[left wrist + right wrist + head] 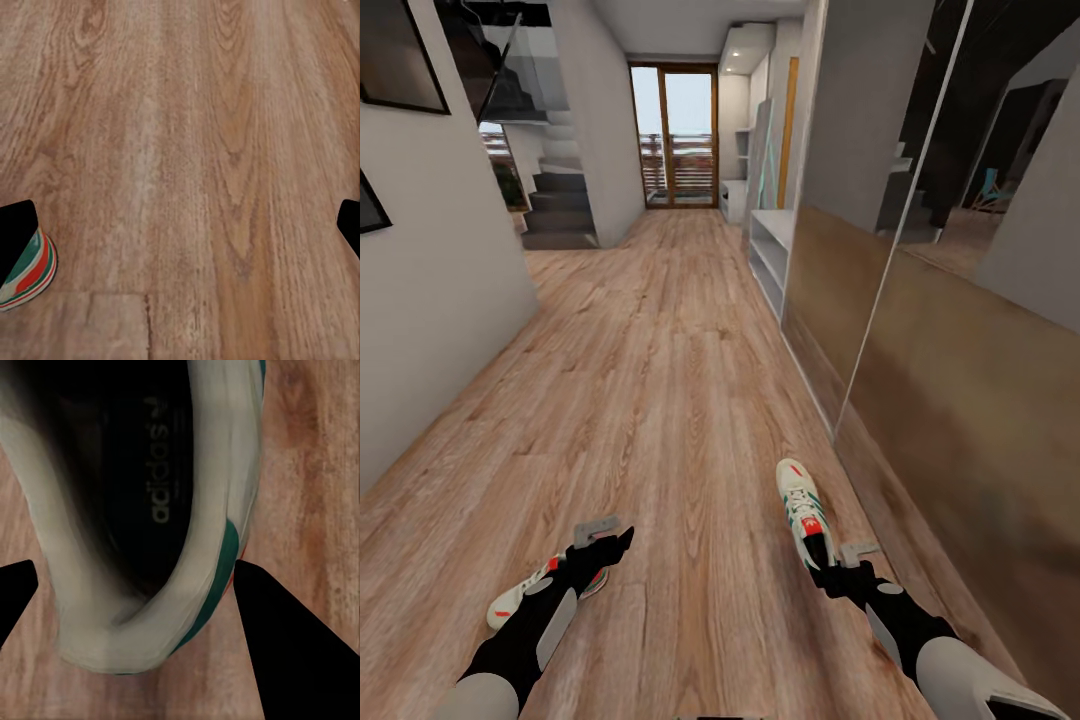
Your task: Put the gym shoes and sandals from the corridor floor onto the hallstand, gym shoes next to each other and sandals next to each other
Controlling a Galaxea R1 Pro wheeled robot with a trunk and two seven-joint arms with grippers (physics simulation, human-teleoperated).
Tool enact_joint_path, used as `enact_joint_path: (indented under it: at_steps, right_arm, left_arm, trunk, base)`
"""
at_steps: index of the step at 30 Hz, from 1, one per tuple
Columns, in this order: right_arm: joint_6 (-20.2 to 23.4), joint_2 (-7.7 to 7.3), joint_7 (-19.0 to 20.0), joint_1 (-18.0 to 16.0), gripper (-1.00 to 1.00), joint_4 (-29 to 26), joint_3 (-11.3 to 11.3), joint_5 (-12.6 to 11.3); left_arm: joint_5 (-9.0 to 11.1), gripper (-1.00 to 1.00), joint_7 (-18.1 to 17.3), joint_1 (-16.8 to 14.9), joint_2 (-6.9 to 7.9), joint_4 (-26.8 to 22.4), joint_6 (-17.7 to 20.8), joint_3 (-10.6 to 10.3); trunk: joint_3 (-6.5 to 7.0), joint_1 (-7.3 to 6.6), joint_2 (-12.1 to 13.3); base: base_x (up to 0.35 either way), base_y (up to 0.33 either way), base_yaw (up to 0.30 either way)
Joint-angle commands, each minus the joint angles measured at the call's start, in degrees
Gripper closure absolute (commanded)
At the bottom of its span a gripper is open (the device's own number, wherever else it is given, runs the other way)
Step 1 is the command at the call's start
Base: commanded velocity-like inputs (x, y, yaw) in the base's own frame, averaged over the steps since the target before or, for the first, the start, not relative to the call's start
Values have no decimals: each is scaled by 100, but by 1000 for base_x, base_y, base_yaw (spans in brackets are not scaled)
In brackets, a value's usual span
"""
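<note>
One white-and-green sneaker sits on wood-plank floor (660, 400), unracked; right tool (832, 572) grips the other's heel, left tool (603, 548) spreads wide, empty.

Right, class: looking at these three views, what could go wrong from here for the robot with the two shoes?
1. The right hand holds the heel of one gym shoe; a grip on the rim alone could let it tip or slip.
2. That shoe is held close to the mirrored wardrobe, so carrying it might knock the arm against it.
3. The other gym shoe sits beside the left hand, not between its fingers, and may get nudged away.
</note>
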Motion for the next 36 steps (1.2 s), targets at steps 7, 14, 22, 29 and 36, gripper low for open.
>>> enact_joint_path:
  at_steps: [7,14,22,29,36]
  right_arm:
    - [1,0,-10,0,100,0,3,-7]
    - [1,0,-10,0,100,0,5,-7]
    - [1,0,-10,0,100,0,5,-7]
    - [1,0,-10,0,100,0,5,-6]
    - [1,0,-10,0,100,0,5,-5]
  left_arm:
    - [0,-100,0,0,0,0,0,0]
    - [0,-100,0,0,0,0,0,0]
    - [0,-100,0,0,0,0,0,0]
    - [0,-100,0,0,0,0,0,0]
    - [0,-100,-1,0,0,0,-2,0]
  trunk:
    - [0,0,0]
    - [0,0,0]
    - [0,0,0]
    - [0,0,0]
    - [0,0,0]
  base:
    - [262,-29,1]
    - [293,-182,0]
    - [278,-230,0]
    - [288,-110,0]
    - [282,-13,0]
